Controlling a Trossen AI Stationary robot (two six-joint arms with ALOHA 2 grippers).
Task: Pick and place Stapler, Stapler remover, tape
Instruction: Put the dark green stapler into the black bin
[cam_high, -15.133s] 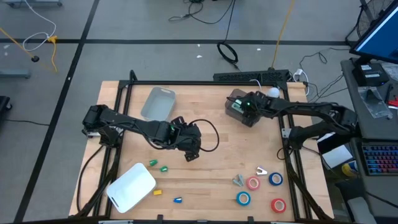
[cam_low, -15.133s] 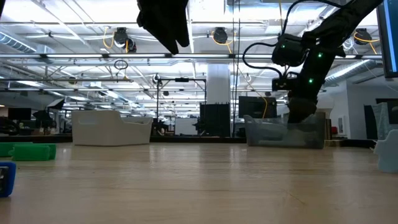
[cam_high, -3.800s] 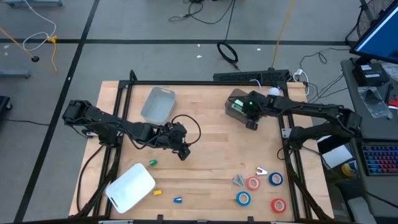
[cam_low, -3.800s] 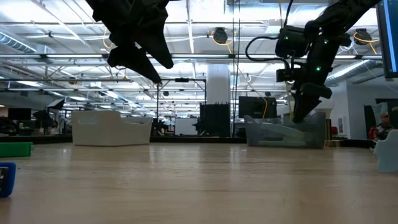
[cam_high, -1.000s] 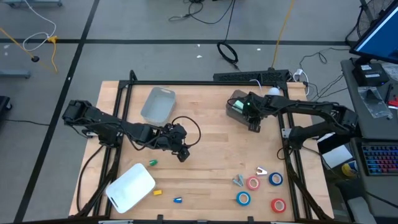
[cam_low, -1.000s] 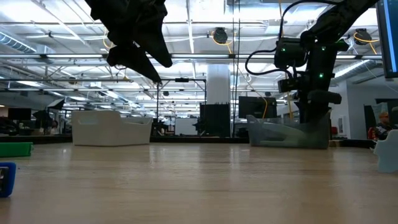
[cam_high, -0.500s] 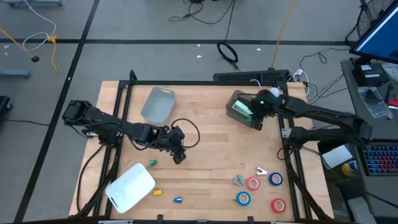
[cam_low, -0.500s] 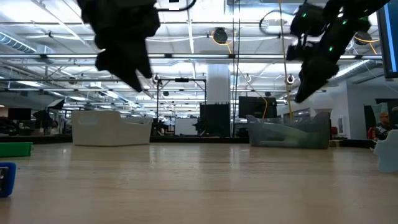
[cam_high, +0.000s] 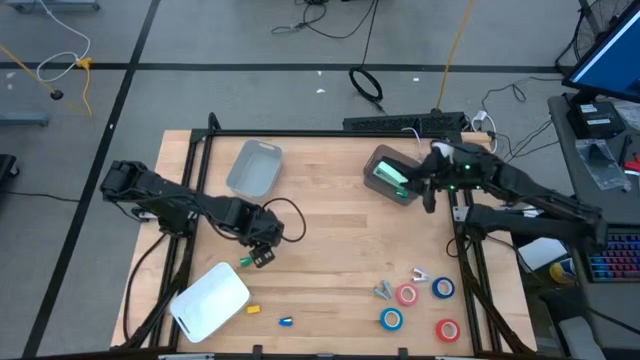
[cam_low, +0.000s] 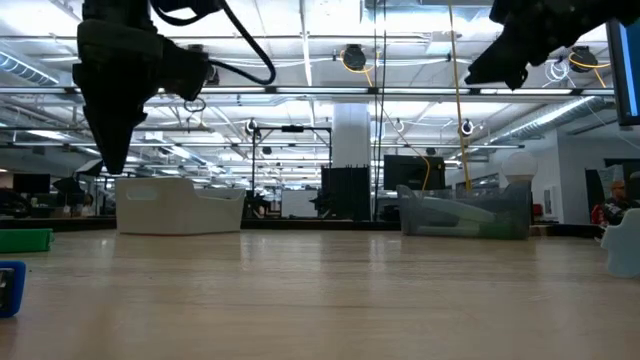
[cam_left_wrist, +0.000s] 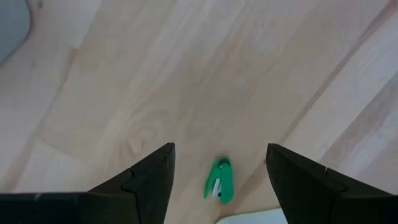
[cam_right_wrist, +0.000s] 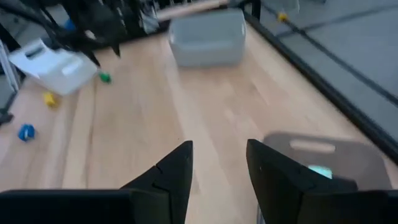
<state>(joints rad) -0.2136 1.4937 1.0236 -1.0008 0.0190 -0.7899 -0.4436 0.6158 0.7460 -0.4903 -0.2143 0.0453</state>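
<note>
Two arms over bench: left gripper jaws spread above green stapler remover; right gripper jaws spread, empty. Four tape rolls at bench's 4 o'clock corner.

Surroundings: open industrial hall.
We note grey floor with dark seams and loose cables; ceiling trusses carry bright lights; a white column stands behind.
</note>
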